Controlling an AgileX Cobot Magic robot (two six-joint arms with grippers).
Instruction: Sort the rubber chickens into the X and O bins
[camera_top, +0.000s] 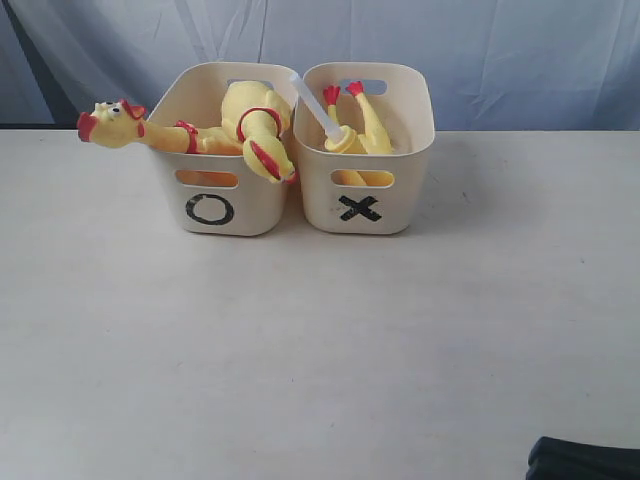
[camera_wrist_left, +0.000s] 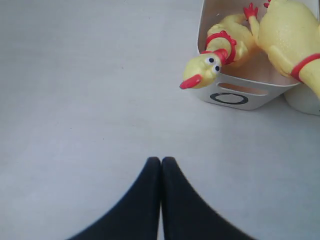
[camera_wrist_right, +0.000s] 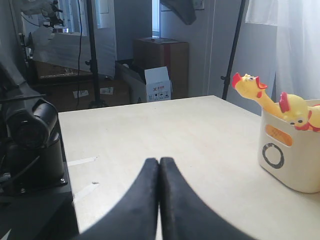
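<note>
Jaws of both arms are closed, gripping nothing — O bin (camera_top: 250, 205) holds two rubber chickens (camera_top: 262, 125), X bin (camera_top: 400, 190) holds a third chicken (camera_top: 365, 125), feet up.

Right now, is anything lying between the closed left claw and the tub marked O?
Nothing: the left wrist view shows only bare table between the left gripper and the O bin, whose rim a chicken's head overhangs.
</note>
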